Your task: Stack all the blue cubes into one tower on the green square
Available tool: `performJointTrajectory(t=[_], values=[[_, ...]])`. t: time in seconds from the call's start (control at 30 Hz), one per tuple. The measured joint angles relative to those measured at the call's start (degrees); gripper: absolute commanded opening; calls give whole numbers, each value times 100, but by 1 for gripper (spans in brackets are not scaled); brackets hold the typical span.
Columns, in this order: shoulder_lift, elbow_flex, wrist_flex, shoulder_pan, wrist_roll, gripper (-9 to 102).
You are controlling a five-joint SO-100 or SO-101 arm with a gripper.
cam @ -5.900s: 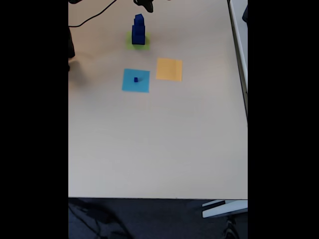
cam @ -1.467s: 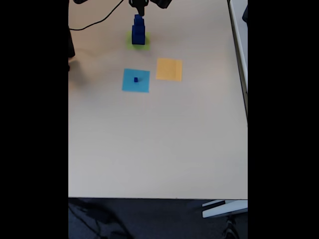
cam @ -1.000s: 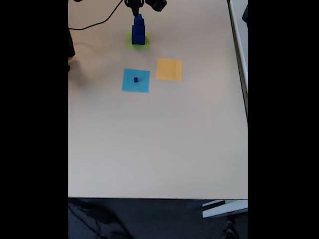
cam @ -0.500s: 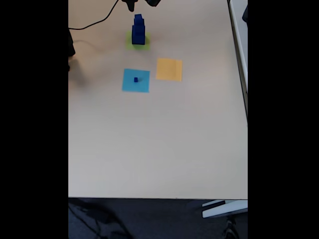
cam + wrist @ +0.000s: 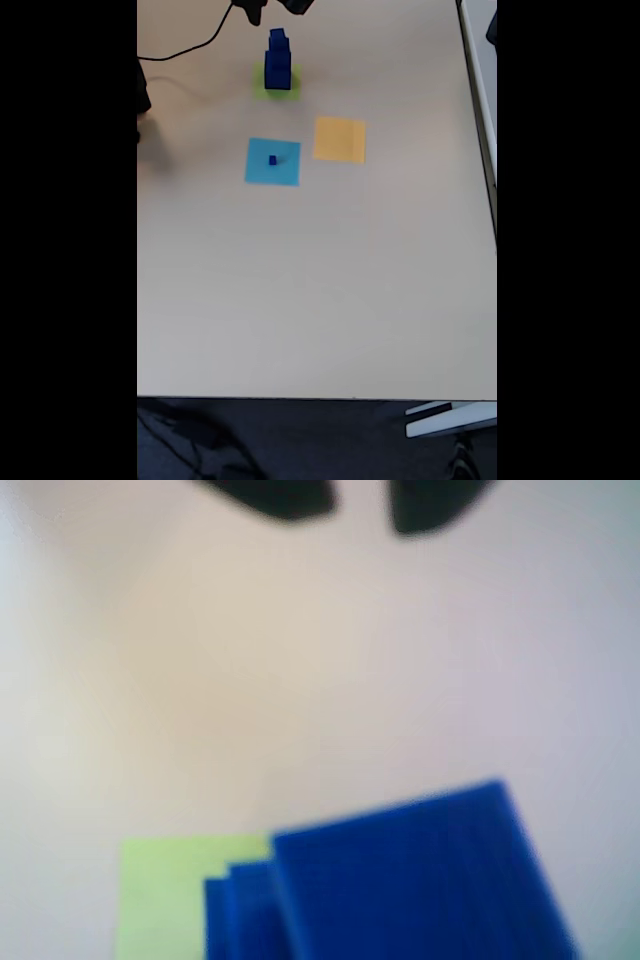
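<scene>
One tiny cube (image 5: 272,160) waits mid-frame on the blue square (image 5: 273,162); our fingers (image 5: 362,502) gape empty at top, clearing the tower (image 5: 278,62) on green (image 5: 262,90).

The pincer (image 5: 362,505) shows as two dark, blurred fingertips at the wrist view's top edge, parted by a gap with nothing between them.
</scene>
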Motion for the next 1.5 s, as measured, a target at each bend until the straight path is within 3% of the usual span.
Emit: performJointTrajectory(t=[0.4,1.5], values=[[255,993,-905,0,-44,0],[264,1230,-1301,211,-237,0]])
